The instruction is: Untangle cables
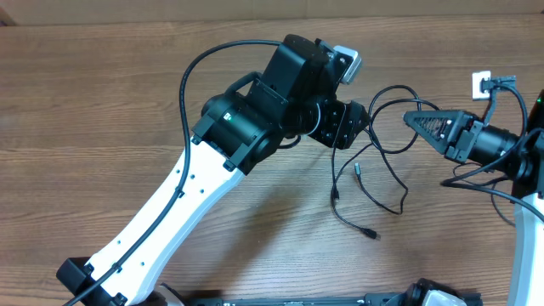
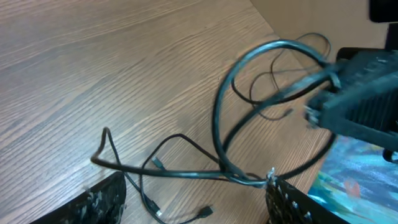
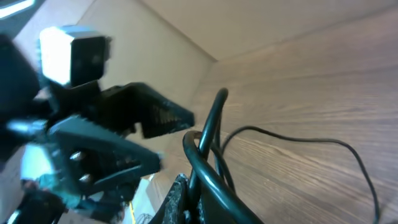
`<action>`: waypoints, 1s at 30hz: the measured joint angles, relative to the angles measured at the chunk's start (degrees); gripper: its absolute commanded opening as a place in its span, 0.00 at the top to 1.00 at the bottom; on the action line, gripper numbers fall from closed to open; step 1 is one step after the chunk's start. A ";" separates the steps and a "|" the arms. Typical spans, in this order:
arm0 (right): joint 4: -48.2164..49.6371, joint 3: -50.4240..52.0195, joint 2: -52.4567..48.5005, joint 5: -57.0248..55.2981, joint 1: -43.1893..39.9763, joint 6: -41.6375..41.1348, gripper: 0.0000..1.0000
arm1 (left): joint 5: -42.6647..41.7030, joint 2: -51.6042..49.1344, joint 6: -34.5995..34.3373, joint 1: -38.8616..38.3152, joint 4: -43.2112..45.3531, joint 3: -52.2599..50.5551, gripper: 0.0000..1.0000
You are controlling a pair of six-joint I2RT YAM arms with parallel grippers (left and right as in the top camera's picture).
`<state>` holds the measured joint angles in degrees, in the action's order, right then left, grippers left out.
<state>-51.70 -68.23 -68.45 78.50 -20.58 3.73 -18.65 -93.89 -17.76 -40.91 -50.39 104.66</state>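
Left fingers (image 2: 102, 202): spread wide, clamped on nothing.
Right fingers (image 1: 433, 126): closed tight on a doubled loop of the cables (image 2: 216, 124). In the right wrist view the loop rises straight out from between them.
Cables, position: a loose tangle of thin black cords over the right half of the bench (image 1: 102, 102), hanging between the two sets of fingers.
Cables relative to left fingers: one strand crosses the open gap near the tips. It reaches the tip of the finger on the right of the left wrist view. Contact appears likely, but the view is too blurred to confirm.
Cables relative to right fingers: a raised arc runs from the grip toward the left fingers, clear of the bench.
Free ends: several cords trail toward the near edge, hanging above the wood. One plug (image 1: 374, 235) hangs farthest out, well apart from both sets of fingers.
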 measured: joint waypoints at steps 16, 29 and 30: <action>0.31 0.00 0.00 9.16 0.00 10.03 0.96 | -19.34 0.00 -0.59 6.67 2.86 0.02 0.25; 0.35 0.00 -0.02 9.25 0.46 10.25 0.96 | -21.16 0.00 1.42 5.35 3.72 0.02 0.52; 0.33 0.00 -0.02 9.22 0.90 10.25 0.96 | -20.68 0.00 1.66 5.35 3.72 0.02 0.53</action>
<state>-51.37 -68.23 -68.47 87.72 -19.68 13.98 -39.33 -93.89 -16.10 -35.55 -46.68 104.68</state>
